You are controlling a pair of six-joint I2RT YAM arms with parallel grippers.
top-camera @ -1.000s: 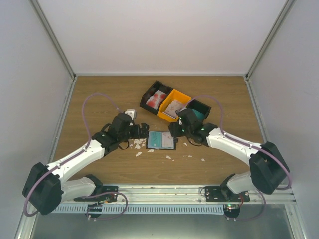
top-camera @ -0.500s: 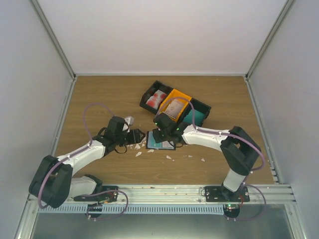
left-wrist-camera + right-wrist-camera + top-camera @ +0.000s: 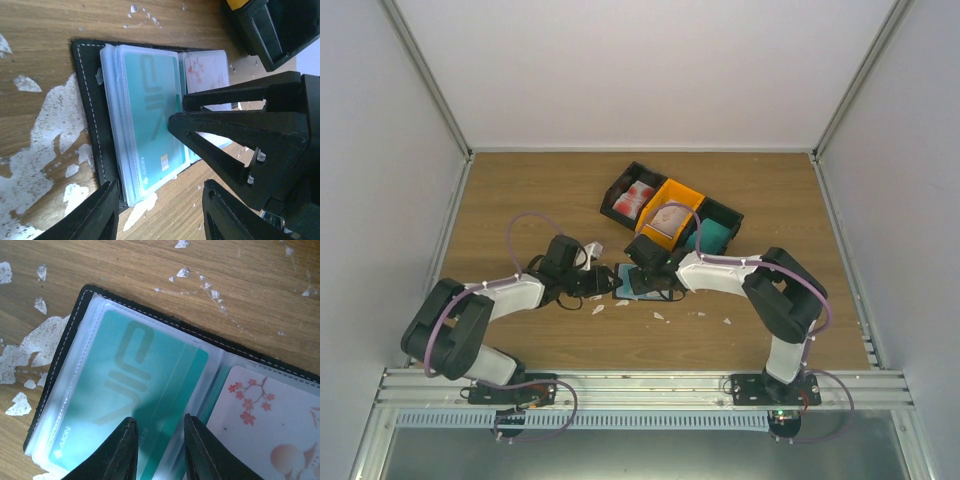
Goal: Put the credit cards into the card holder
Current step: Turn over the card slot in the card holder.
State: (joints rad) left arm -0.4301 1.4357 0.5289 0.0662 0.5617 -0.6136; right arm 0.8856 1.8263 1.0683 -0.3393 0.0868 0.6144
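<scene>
The card holder (image 3: 642, 283) lies open and flat on the table (image 3: 510, 200), between the two arms. A teal card (image 3: 125, 370) sits in the clear sleeve nearer the left arm. A pale blossom-print card (image 3: 260, 420) sits in the other sleeve.

The right gripper (image 3: 160, 420) hangs directly over the teal card, jaws drawn to a narrow gap with nothing seen between them. The left gripper (image 3: 160, 187) is at the holder's outer edge, jaws part open, with the holder's corner between them.

More cards lie in the bins (image 3: 670, 212) behind the holder.

Step in hand, as judged: seating the teal card while steadying the holder. The next move calls for a light press on the sleeve without dragging the holder across the table.
</scene>
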